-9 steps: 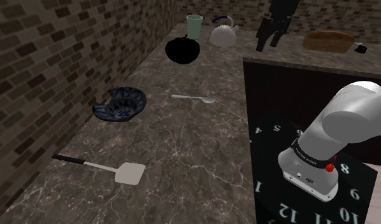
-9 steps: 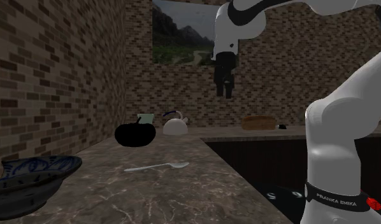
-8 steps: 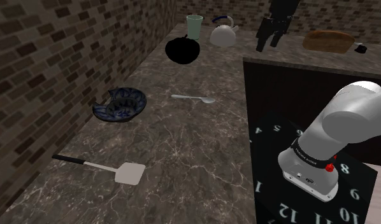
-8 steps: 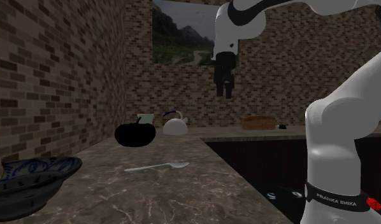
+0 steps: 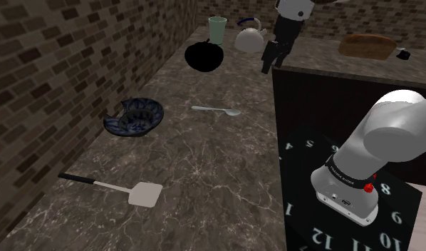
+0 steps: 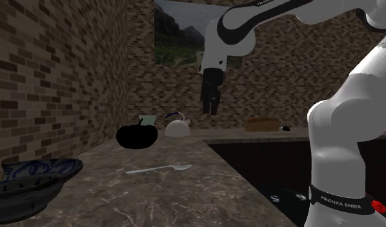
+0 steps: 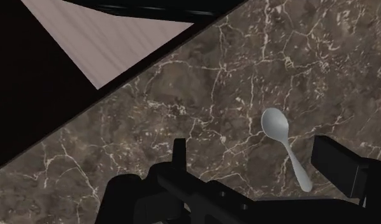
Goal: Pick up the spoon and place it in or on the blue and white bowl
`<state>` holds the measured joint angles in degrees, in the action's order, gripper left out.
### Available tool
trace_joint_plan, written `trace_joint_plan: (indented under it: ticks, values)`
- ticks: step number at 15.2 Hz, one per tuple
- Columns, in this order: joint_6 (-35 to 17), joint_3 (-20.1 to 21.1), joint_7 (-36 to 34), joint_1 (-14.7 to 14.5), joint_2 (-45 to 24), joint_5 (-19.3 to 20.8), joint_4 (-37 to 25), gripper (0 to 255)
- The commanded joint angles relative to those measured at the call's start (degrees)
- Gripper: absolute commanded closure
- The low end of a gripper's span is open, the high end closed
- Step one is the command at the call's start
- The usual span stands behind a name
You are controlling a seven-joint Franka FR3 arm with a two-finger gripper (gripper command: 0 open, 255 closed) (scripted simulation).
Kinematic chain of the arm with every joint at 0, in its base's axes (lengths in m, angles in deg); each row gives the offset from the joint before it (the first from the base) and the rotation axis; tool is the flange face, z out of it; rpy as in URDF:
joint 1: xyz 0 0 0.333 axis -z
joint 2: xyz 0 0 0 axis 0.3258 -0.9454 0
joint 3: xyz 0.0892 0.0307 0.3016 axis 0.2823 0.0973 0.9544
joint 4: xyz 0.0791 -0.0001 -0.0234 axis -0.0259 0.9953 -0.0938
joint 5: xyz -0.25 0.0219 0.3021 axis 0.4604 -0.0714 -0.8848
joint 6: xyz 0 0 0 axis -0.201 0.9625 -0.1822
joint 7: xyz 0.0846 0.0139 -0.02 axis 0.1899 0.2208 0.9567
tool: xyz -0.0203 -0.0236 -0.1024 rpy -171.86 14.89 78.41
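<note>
I'm seeing dim, even light throughout. The white arm [image 5: 397, 128] is brightest, shaded along its underside, so the light seems to come from around twelve o'clock. The spoon [image 7: 286, 150] shows pale; the black pot [image 5: 204, 55] reads as a flat silhouette.

1. A home kitchen: a long, dark, marble-veined countertop [image 5: 204, 164] runs along rough brown brick walls [image 5: 55, 64].
2. At the counter's far end a white kettle [image 5: 249, 39] with a dark handle, a pale green cup [image 5: 217, 28] and a round black pot [image 5: 204, 55] stand close together by the wall.
3. A brown loaf of bread [image 5: 365, 46] lies further along the same back edge.
4. Tableware lies on the stone: a blue and white patterned bowl [image 5: 151, 114], a slim silver spoon [image 5: 217, 110], and a white-bladed spatula [image 5: 144, 193] with a thin black handle.
5. A framed landscape painting [image 6: 182, 32] hangs on the brick above the kettle, a domestic touch.
</note>
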<state>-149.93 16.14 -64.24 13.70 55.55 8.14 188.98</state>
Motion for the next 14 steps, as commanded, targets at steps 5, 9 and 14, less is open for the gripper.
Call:
trace_joint_plan:
  ticks: [5, 9, 14]
  values:
    - [-12.93, 1.32, 3.78, -4.59, -9.08, -3.38, 1.03, 0]
    - [-20.89, 2.15, 6.85, -7.65, -15.95, -5.87, 0.37, 0]
    - [-29.79, 3.30, 11.29, -11.40, -25.07, -9.37, -2.02, 0]
